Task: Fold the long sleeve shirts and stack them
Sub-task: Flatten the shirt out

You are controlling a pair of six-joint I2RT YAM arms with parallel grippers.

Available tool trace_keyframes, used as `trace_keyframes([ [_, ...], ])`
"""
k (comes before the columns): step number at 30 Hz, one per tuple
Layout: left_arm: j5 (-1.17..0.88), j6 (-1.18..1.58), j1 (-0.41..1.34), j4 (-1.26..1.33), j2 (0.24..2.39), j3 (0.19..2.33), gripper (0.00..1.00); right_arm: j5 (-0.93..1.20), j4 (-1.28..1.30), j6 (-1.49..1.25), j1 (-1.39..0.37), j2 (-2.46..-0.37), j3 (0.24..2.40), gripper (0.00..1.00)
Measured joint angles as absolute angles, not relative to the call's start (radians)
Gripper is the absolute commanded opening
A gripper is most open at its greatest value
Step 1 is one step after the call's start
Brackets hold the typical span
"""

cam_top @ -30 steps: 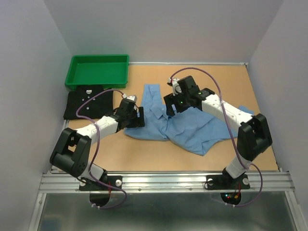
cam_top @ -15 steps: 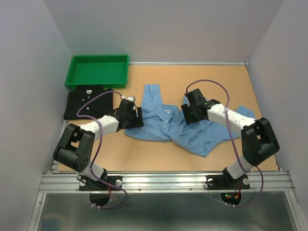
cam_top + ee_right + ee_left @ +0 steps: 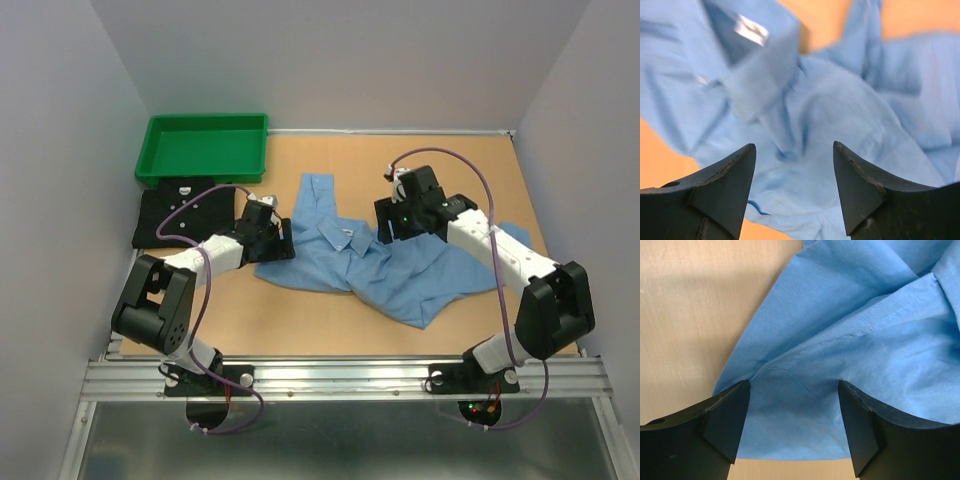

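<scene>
Far left, one green tray (image 3: 205,150) sat in the back corner of the tabletop (image 3: 300,320). Just in front of it lay the black shirt (image 3: 178,215), folded flat into a rectangle with small white buttons showing, and that was the first of two shirts. Next along, the left arm (image 3: 215,253) stretched low towards the second, the light blue shirt (image 3: 390,270), which sprawled unfolded and rumpled across the middle of the tabletop, one sleeve trailing off to the right. The left jaws were parted at that shirt's left edge, straddling a patch of blue cloth (image 3: 850,315) with nothing pinched between them; whether their tips pressed the fabric I could not tell. Moving right, the collar (image 3: 340,235) lay open in the middle. The right arm (image 3: 490,245), second of two, reached in from its side. The right jaws stood wide apart above the cloth just right of the collar, gripping nothing, and the right wrist view was blurred but caught blue folds (image 3: 840,110) and a white collar label (image 3: 751,30)
</scene>
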State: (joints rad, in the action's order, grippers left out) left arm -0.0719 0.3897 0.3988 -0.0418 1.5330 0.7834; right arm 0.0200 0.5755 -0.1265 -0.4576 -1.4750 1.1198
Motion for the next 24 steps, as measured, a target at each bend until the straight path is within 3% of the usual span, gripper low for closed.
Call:
trace_keyframes([
  [8,-0.084,0.364,0.397,-0.045,1.463,0.783,0.83,0.168,0.531,-0.093,-0.458,-1.663,1.354,0.67],
  [17,-0.129,0.365,0.397,-0.042,1.442,0.778,0.83,0.247,0.506,-0.093,-0.458,-1.873,1.364,0.66],
  [20,-0.139,0.369,0.397,-0.041,1.443,0.773,0.83,0.277,0.482,-0.092,-0.458,-1.894,1.364,0.56],
  [21,-0.141,0.370,0.397,-0.041,1.443,0.772,0.83,0.293,0.470,-0.090,-0.458,-1.900,1.364,0.42],
  [22,-0.144,0.372,0.397,-0.041,1.444,0.769,0.83,0.301,0.462,-0.088,-0.458,-1.902,1.363,0.41],
  [23,-0.146,0.373,0.397,-0.041,1.445,0.767,0.83,0.308,0.455,-0.086,-0.458,-1.905,1.363,0.27],
  [24,-0.147,0.375,0.397,-0.041,1.449,0.766,0.83,0.316,0.449,-0.078,-0.458,-1.905,1.363,0.21],
])
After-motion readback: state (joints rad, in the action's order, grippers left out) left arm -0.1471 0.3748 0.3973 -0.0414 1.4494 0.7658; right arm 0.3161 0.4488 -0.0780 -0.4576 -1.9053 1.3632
